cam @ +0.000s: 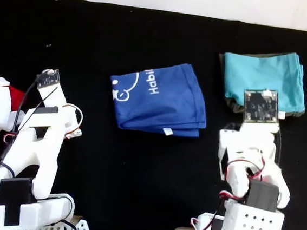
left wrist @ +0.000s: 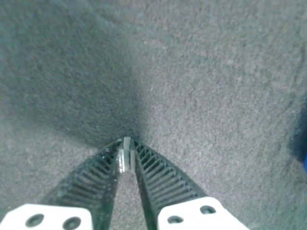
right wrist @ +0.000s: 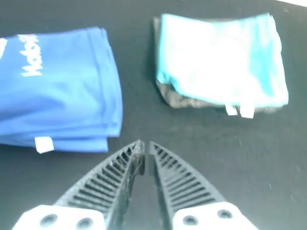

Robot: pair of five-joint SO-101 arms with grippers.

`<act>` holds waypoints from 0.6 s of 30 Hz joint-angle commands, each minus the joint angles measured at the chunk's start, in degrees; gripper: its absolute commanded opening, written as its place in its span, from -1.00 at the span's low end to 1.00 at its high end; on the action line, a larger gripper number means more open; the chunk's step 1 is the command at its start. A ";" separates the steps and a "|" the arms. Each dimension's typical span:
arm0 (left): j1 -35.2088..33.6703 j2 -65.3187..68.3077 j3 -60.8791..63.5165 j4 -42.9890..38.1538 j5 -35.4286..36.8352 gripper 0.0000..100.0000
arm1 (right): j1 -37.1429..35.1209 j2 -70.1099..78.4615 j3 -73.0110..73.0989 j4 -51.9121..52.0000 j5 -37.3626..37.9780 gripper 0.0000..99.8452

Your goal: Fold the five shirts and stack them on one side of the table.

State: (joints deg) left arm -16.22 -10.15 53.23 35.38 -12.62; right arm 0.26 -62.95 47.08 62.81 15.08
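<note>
Plainly white lettering (cam: 153, 83) on blue shirt (cam: 168, 105)

Straight beyond the right pincer (right wrist: 145, 146) a folded teal shirt (cam: 263, 76) lies atop a dark shirt (right wrist: 172, 99). A folded blue shirt (cam: 160, 99) lies flat to its left.

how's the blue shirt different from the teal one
The blue shirt carries white print; the teal shirt looks plain. The blue shirt lies alone on the black table, while the teal shirt rests on a dark shirt whose edge shows beneath it. The blue shirt sits mid-table; the teal shirt lies farther back, toward the right side. Both are folded flat.
</note>
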 commanded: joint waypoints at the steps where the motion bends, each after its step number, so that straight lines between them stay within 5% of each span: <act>1: -0.22 0.13 0.13 -0.97 -0.35 -0.98 | -1.89 7.60 -7.16 0.31 -0.88 -0.78; 10: -0.22 0.13 0.13 -1.05 -0.35 -0.98 | -9.63 39.60 -34.68 9.54 -9.58 -0.76; 18: -0.22 0.22 0.13 -1.05 -0.35 -0.98 | -15.43 68.88 -60.97 19.91 -14.59 -0.29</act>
State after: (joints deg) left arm -16.22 -10.15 53.23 35.38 -12.62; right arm -12.92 -2.90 -3.74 80.22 1.54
